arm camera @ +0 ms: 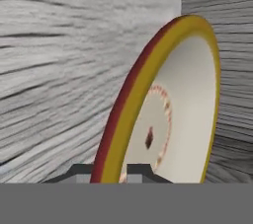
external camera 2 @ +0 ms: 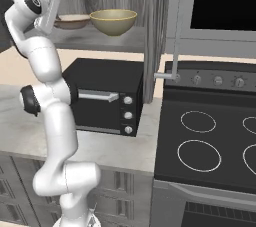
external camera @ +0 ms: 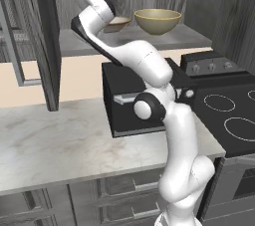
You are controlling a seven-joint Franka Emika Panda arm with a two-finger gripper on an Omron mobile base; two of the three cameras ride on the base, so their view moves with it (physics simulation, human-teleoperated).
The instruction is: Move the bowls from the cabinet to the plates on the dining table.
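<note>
Two tan bowls stand on the shelf of the open dark grey cabinet point(external camera: 149, 38). The deeper bowl point(external camera: 158, 20) point(external camera 2: 113, 21) stands free on the right. The shallower bowl point(external camera: 118, 23) point(external camera 2: 73, 20) is on the left, partly behind my hand. In the hand view its golden-brown rim and pale inside point(arm camera: 178, 104) loom close. My gripper point(arm camera: 111, 172) is shut on that rim, one dark fingertip on each side. The plates and the dining table are out of view.
A black toaster oven point(external camera: 134, 100) point(external camera 2: 102, 93) sits on the marble counter point(external camera: 60, 140) just under the shelf. The stove top point(external camera: 229, 105) point(external camera 2: 210, 136) lies to the right. The cabinet doors point(external camera: 50, 46) point(external camera 2: 155, 36) stand open on both sides of my arm.
</note>
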